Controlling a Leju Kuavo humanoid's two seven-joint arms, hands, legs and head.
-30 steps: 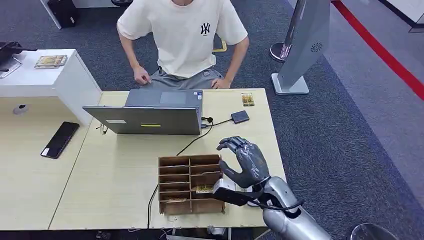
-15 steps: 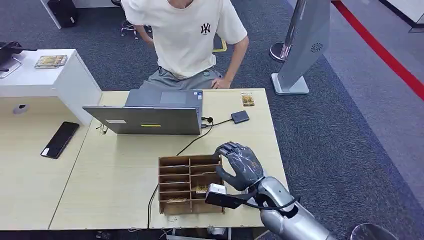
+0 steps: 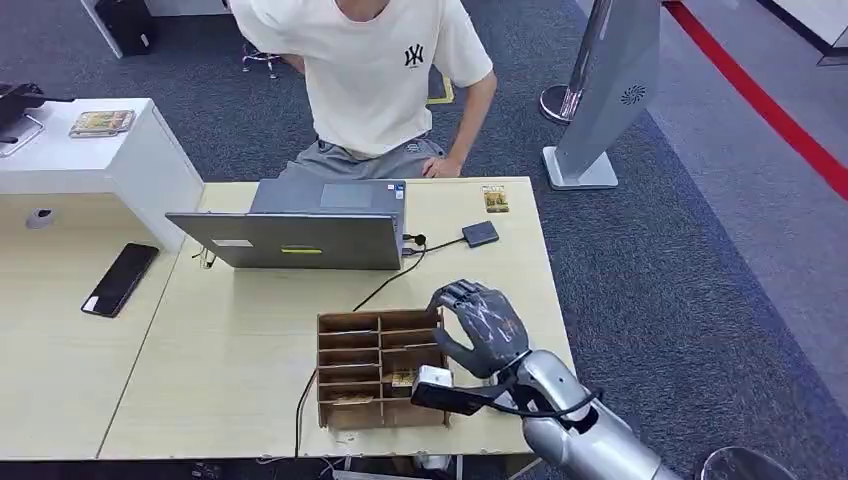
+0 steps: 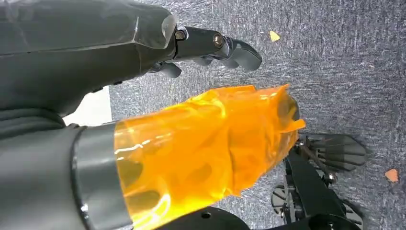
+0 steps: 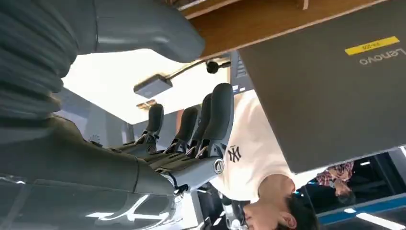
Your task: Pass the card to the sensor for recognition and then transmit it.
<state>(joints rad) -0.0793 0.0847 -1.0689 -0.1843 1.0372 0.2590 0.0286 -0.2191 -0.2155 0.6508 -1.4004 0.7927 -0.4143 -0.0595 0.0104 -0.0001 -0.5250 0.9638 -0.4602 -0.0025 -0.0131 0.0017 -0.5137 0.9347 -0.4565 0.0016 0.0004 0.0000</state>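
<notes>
The right hand [image 3: 483, 325] is hovering just above the right edge of the wooden slotted rack [image 3: 380, 368] on the pale surface [image 3: 240, 340], palm turned down, its fingers [image 3: 458, 295] spread apart and gently curved with nothing between them. From the wrist camera those fingers [image 5: 210, 120] are standing apart in a row, the thumb off to one side, holding nothing.

A yellowish card [image 3: 405, 379] is sitting in one of the rack's lower right compartments, just beside the hand's thumb and not touched by it. Another small card [image 3: 495, 198] is lying flat near the far right corner of the surface, and the dark little sensor pad [image 3: 480, 234] is resting close to it, its black cable [image 3: 385, 285] running to the laptop's side.

A grey laptop [image 3: 300, 235] is standing open with its lid back facing us, and a person in a cream T-shirt [image 3: 375, 70] is sitting behind it. A black phone [image 3: 121, 279] is lying on the neighbouring surface to the left.

The left hand [image 4: 143, 81] is hanging down over the grey carpet, its thumb wrapped in orange film [image 4: 206, 143]; its dark fingers [image 4: 225, 48] are curling slightly, and I cannot tell how far open they are, though nothing seems to be in them.
</notes>
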